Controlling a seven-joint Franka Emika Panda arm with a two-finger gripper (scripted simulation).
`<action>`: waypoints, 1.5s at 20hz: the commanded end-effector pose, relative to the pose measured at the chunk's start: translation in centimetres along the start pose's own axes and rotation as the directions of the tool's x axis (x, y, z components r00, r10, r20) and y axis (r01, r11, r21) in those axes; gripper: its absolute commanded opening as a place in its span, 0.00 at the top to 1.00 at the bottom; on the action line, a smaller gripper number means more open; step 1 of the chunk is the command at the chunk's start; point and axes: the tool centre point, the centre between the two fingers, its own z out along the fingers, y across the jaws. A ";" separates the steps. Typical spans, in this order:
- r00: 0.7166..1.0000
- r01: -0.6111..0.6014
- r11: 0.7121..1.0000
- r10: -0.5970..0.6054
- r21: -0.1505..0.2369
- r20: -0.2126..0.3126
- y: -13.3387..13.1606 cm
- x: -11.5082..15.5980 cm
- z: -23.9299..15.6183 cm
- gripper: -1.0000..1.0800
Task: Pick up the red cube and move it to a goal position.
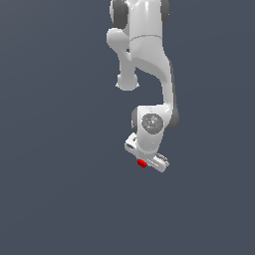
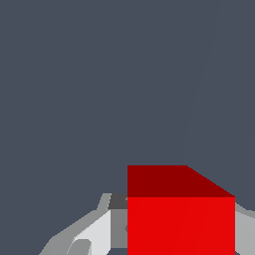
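The red cube [image 1: 142, 163] is tiny and bright red, seen just under the white gripper [image 1: 147, 164] at the lower end of the arm in the exterior view. In the wrist view the red cube [image 2: 180, 214] fills the space between the two grey-white fingers [image 2: 94, 231], which press against its sides. The gripper is shut on the cube. Whether the cube rests on the floor or is held above it cannot be told.
The white arm [image 1: 149, 60] hangs down from the top middle of the exterior view. The ground around is a plain dark grey-blue surface [image 1: 60, 189] with no other objects showing.
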 end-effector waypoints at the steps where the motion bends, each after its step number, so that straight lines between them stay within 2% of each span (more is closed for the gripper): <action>1: 1.000 0.000 1.000 0.000 0.001 -0.001 0.1 0.0 -0.3 1.00; 7: 1.000 0.000 1.000 0.000 0.001 -0.001 0.9 0.2 -2.5 1.00; 12: 1.000 0.000 1.000 0.000 0.001 0.000 2.2 0.5 -5.8 1.00; 30: 1.000 -0.002 1.000 0.002 0.001 0.000 9.1 2.3 -25.0 1.00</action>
